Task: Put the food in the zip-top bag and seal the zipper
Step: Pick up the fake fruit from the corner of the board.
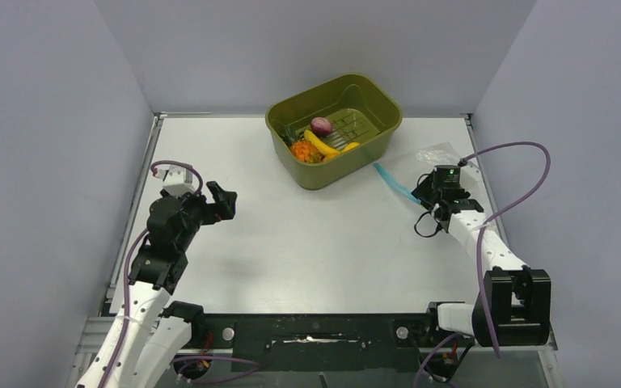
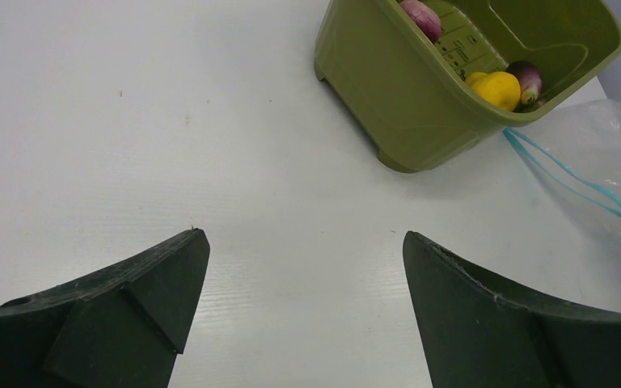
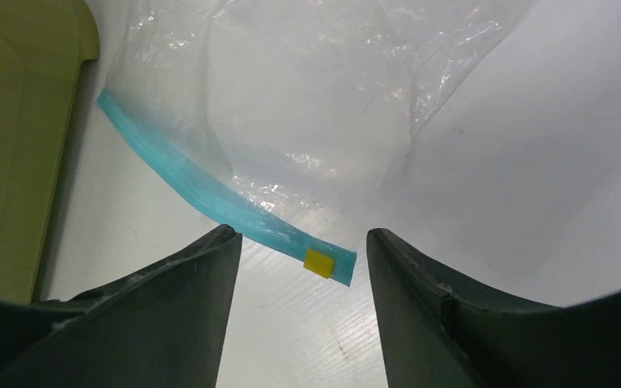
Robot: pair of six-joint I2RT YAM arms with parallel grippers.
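Note:
The food lies in an olive-green basin (image 1: 372, 93): a yellow banana (image 1: 321, 145), a purple-pink round piece (image 1: 321, 125) and an orange fruit (image 1: 306, 152). The clear zip-top bag (image 1: 430, 156) lies flat on the table right of the basin, its teal zipper (image 1: 392, 182) facing the basin. My right gripper (image 3: 301, 236) is open just short of the zipper's (image 3: 194, 182) near end. A small yellow slider (image 3: 318, 263) lies between its fingertips, untouched. My left gripper (image 2: 303, 242) is open and holds nothing above bare table at the left (image 1: 220, 198).
The basin (image 2: 388, 89) stands at the back middle of the white table, close to the bag's mouth (image 2: 570, 174). Grey walls enclose the table on the left, back and right. The basin's side (image 3: 16, 121) fills the left of the right wrist view.

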